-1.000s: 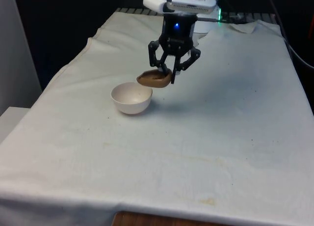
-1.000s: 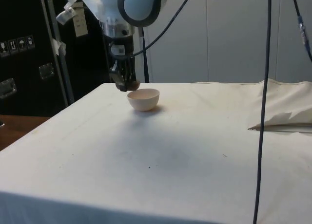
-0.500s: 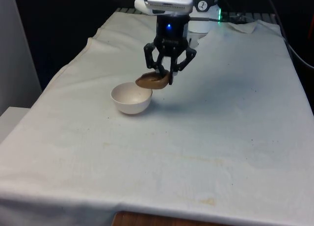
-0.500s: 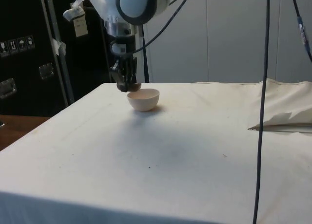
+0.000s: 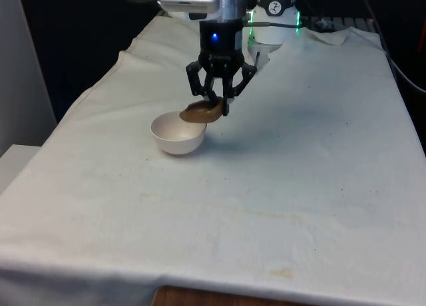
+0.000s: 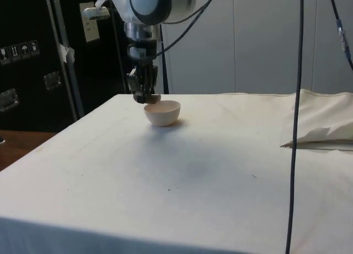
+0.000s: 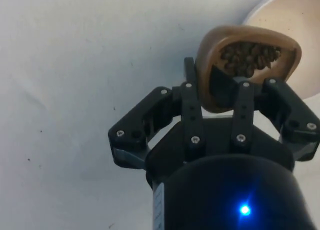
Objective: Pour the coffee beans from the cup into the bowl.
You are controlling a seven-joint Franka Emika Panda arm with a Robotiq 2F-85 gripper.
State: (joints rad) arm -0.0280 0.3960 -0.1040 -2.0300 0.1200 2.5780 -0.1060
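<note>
Front view shows the small brown cup (image 5: 202,111) held roughly level, its mouth facing up, hanging just above the near rim of the round cream-white bowl (image 5: 177,134). Wrist view shows dark coffee beans (image 7: 248,57) lying inside the cup (image 7: 240,65), close to its lip, with the bowl's rim (image 7: 295,12) just beyond it. A wrinkled white cloth (image 5: 279,186) covers the bench; side view has pale wall panels behind and a dark cabinet (image 6: 27,61) beside it. The black two-finger tool (image 5: 214,101) points down at the bench, its fingers (image 7: 243,102) pinching the cup's wall, one inside and one outside.
</note>
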